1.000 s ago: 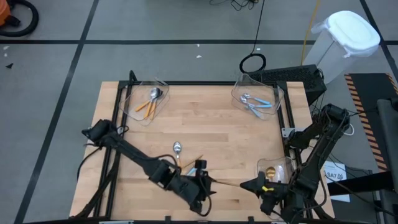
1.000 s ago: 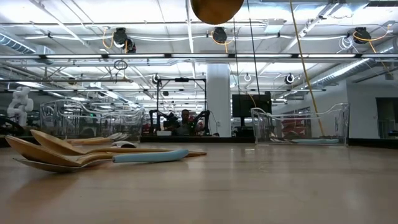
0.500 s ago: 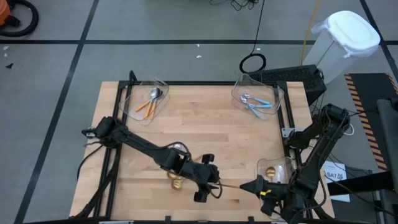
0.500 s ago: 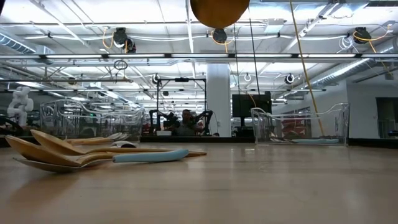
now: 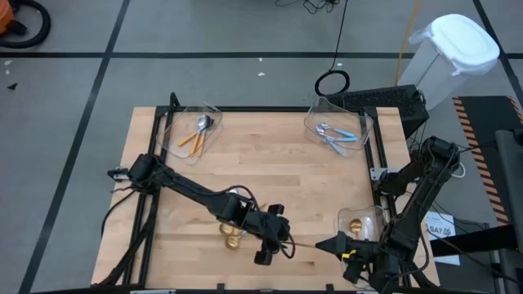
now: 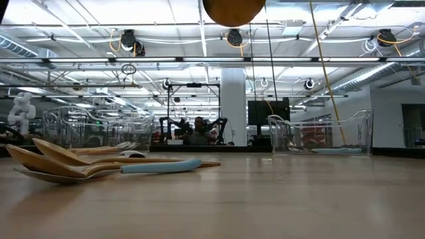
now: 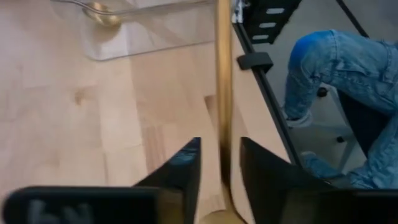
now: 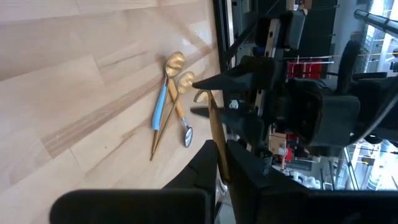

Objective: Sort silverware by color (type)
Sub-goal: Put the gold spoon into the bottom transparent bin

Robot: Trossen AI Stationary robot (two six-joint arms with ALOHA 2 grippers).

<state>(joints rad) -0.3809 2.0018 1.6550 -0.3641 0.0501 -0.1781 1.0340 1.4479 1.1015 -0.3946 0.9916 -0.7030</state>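
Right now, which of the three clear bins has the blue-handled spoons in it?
The bin at the far right corner of the table. Its spoons have light blue handles; the far left bin holds orange-handled ones, and the near right bin holds a gold one.

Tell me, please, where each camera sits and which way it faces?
High: above the table, looking straight down; shows both arms, left gripper, right gripper.
Low: at table-top height, level across into the room; no arm visible.
Left wrist: looks past its fingers to a bin and a person's leg.
Right wrist: looks past its fingers toward the left gripper.
Shared: all four show the gold spoon.
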